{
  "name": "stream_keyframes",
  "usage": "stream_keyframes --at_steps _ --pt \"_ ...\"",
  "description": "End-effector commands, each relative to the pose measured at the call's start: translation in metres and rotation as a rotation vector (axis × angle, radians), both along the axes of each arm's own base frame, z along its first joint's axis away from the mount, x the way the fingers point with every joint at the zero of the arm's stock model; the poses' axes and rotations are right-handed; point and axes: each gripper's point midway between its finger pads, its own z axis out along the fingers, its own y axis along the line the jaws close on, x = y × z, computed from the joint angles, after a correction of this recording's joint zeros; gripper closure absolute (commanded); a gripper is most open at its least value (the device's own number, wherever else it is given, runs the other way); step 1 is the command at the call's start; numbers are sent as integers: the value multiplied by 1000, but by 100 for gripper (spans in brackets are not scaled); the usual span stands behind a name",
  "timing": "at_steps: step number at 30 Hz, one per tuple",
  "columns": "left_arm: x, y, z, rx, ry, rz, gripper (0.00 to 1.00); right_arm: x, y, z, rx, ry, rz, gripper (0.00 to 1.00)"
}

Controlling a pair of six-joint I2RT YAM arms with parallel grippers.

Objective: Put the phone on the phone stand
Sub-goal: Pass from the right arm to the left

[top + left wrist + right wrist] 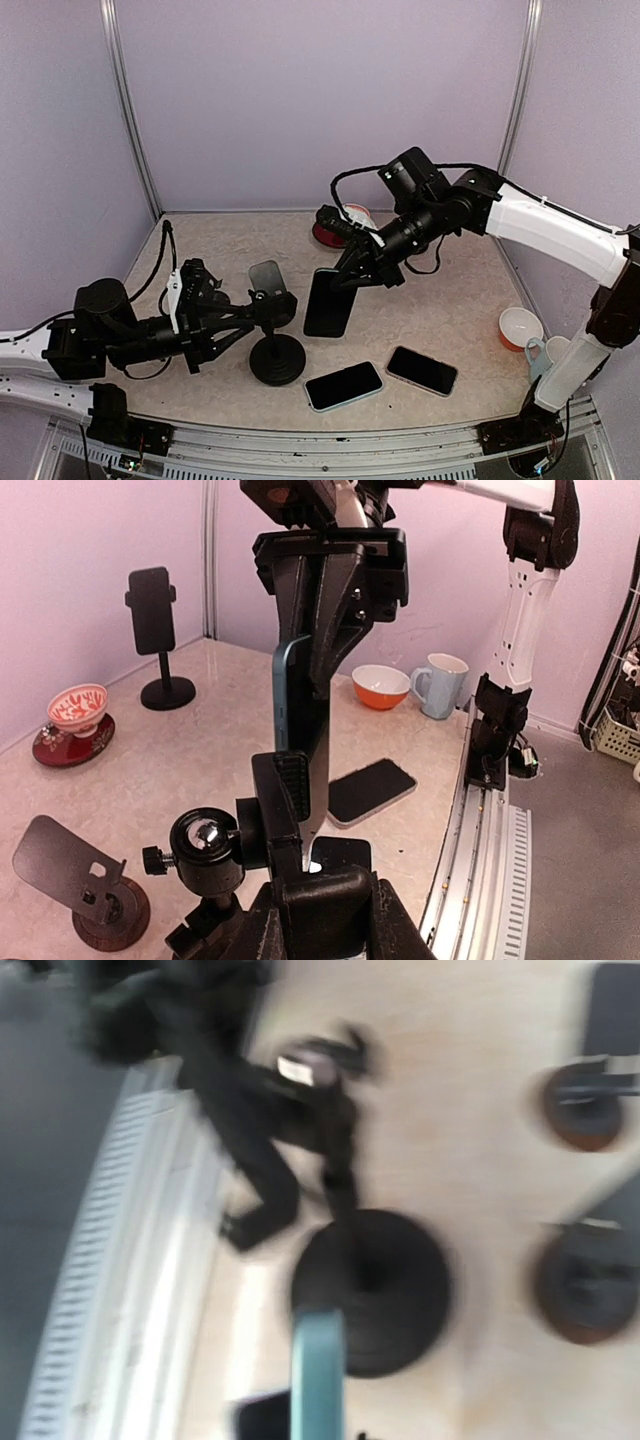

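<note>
The right gripper (pixel 350 276) is clamped tight on the upper end of the phone (pixel 327 305). The phone hangs nearly upright with its lower end free, and I judge that this end has to meet the holder first. The left gripper (pixel 252 318) stands narrow and, as far as the overhead view shows, is closed on the upper part of the phone stand (pixel 277 362), near its ball joint (pixel 205 840). This looks like a steadying hold, so that the round base does not slide or tip on the bench (pixel 470 300) when the phone comes against it (a light stand on a smooth top would give way easily). The stand sits close to the near edge of the bench, left of its middle. The phone is off the bench altogether, in the air over the middle, just to the right of the stand's head and a little toward the far edge. From the left wrist it shows edge-on, its lower end just beside a ribbed black piece (pixel 287 785) above the ball joint. Whether that piece is a finger or the holder's own jaw I cannot tell, nor whether the phone touches it. The right wrist view is too blurred to help. A spare phone (pixel 343 386) and a second spare phone (pixel 422 370) lie flat by the near edge, right of the stand, and look to play no part.
</note>
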Motion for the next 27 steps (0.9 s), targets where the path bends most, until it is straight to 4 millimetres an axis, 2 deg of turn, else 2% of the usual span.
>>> stream_keyframes --at_steps 1,6,10,14,19,21,22,27 --pt "4 11 71 -233 -171 38 100 32 -9 32 104 -140 -177 100" --pt "17 6 51 -198 -132 35 100 53 -23 30 93 -188 -335 100" --pt "29 13 37 -212 -127 76 100 64 -35 34 111 -212 -421 100" --pt "41 19 33 -220 -137 112 100 65 -43 35 135 -212 -447 100" --pt "47 16 26 -203 -127 118 100 65 -45 34 138 -208 -458 100" --pt "48 15 22 -196 -116 117 89 64 -44 33 142 -204 -454 100" --pt "48 14 21 -193 -112 117 80 63 -43 34 146 -199 -447 100" --pt "46 15 22 -194 -106 108 63 55 -40 34 163 -176 -404 100"
